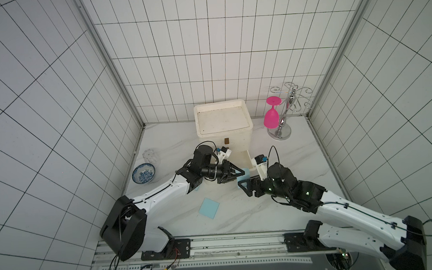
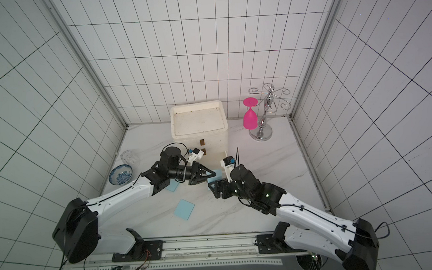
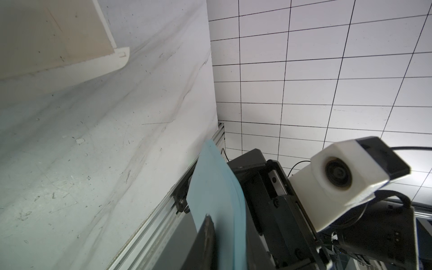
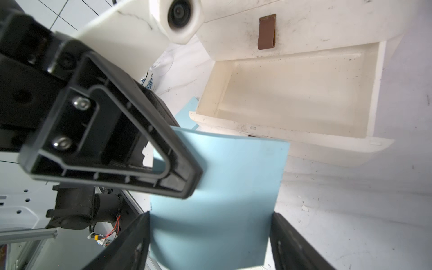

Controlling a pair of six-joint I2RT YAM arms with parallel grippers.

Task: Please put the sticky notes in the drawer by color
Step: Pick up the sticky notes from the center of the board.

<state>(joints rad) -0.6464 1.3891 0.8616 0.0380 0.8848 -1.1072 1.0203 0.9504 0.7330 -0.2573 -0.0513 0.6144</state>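
Observation:
A light blue sticky note hangs upright between both grippers, just in front of the drawer chest. My left gripper is shut on its upper part; one finger lies flat against the paper. My right gripper holds the note by its side edges, its fingers wide apart. The bottom drawer is pulled out and shows nothing inside. A second blue note lies on the table, a third under my left arm.
A blue-patterned bowl and a clear glass stand at the left wall. At the back right, a pink goblet hangs on a chrome rack. The two upper drawers, with brown handles, are closed.

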